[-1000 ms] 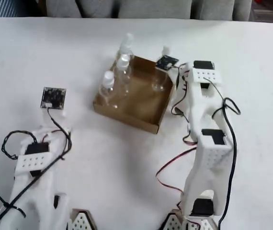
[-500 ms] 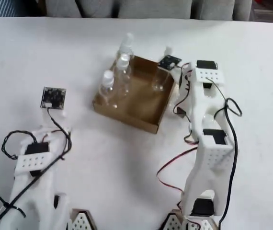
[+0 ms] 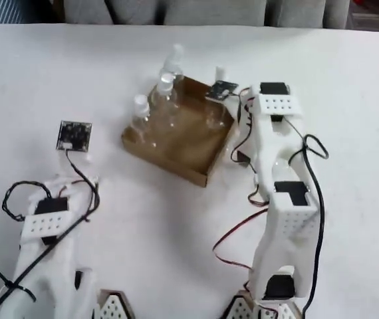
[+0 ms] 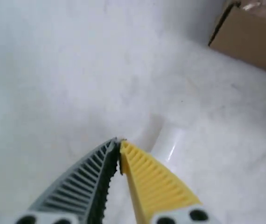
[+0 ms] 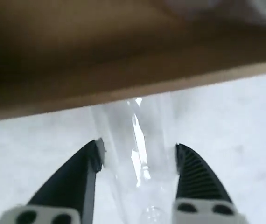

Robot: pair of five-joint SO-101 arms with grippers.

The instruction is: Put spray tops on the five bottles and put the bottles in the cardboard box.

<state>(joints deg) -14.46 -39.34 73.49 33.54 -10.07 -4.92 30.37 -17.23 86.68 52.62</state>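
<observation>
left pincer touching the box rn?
Apart. The left wrist view shows the left pincer shut over the table, with the box well beyond its tips and bare table between them.

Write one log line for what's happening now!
left hand: shut, over table | right hand: holding bottle at cardboard box wall

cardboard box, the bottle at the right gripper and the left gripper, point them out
cardboard box (image 3: 191,141), high view, bare floor of the box
bottle (image 5: 135,135), right wrist view, middle of its clear body
left gripper (image 4: 120,143), left wrist view, where its closed fingertips meet
</observation>
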